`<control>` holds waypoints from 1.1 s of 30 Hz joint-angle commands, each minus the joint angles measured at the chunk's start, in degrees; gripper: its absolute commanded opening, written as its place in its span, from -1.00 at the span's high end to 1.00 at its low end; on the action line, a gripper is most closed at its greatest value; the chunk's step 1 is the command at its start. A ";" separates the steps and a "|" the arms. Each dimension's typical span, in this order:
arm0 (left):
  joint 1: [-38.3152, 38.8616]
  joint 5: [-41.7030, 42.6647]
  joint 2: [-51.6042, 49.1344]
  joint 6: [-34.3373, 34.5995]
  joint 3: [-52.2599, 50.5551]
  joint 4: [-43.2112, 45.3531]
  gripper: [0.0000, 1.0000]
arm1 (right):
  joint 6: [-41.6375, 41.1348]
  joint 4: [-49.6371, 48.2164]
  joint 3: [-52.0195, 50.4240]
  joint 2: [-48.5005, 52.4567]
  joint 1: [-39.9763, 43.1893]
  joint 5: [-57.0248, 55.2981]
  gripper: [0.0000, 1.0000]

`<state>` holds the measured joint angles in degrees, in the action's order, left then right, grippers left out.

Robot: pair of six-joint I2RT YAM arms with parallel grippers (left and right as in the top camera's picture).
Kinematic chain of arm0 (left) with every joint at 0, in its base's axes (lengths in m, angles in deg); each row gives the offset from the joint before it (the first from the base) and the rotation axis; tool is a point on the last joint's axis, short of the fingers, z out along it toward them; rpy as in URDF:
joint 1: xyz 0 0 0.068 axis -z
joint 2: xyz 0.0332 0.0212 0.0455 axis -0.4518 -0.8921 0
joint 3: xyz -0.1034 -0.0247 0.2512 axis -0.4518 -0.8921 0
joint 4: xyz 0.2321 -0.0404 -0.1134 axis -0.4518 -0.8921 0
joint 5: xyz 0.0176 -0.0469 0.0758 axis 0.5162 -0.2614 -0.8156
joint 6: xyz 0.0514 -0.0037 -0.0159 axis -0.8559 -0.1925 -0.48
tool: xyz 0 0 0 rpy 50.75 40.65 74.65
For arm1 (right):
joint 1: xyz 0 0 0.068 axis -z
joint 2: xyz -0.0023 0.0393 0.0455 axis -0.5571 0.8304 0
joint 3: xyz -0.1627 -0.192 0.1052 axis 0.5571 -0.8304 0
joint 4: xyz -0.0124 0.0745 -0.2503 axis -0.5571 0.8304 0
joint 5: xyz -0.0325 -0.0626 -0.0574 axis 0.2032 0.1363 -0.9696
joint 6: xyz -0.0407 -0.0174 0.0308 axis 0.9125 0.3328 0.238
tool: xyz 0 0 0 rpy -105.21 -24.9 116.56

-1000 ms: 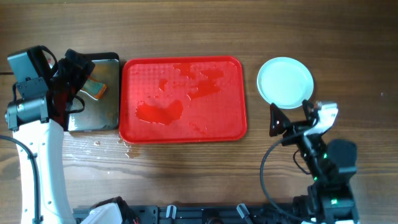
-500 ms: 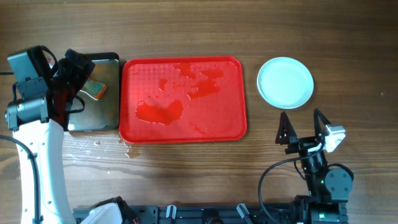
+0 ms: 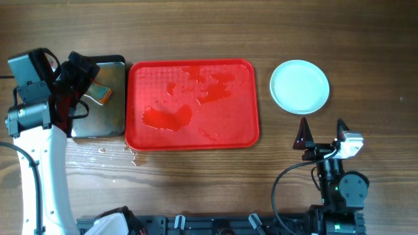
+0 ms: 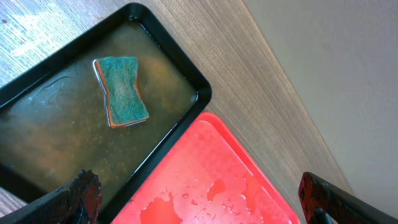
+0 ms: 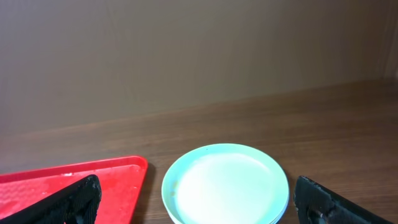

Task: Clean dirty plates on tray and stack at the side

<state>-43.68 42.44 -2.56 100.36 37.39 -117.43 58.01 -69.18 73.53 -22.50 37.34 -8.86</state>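
Observation:
The red tray (image 3: 192,104) lies mid-table, wet, with no plates on it; it also shows in the left wrist view (image 4: 211,186) and the right wrist view (image 5: 68,180). The pale mint plates (image 3: 300,86) sit stacked on the table right of the tray, also in the right wrist view (image 5: 225,184). My right gripper (image 3: 321,134) is open and empty, near the front edge, below the stack. My left gripper (image 3: 73,91) is open and empty, above the black tray's left part.
A black metal tray (image 3: 108,98) left of the red tray holds murky water and a green-and-orange sponge (image 4: 122,91). Water drops lie on the wood in front of the red tray's left corner (image 3: 134,156).
My right arm has drawn back from the plate stack toward the front edge, gripper open. The left arm has not moved.

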 commanded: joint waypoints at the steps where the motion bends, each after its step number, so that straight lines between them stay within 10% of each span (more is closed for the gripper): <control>1: 0.04 0.48 0.42 -0.31 -0.02 0.13 -1.00 | 2.12 -0.02 -0.09 -0.85 0.22 -1.38 -0.99; 33: 0.39 -0.63 -0.37 -0.52 -0.39 -10.25 -1.00 | 2.12 -0.07 -0.09 -0.79 0.24 -1.40 -0.99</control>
<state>-43.68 42.39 -2.58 100.34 37.39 -124.71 59.00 -69.18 73.53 -22.50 37.34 -9.05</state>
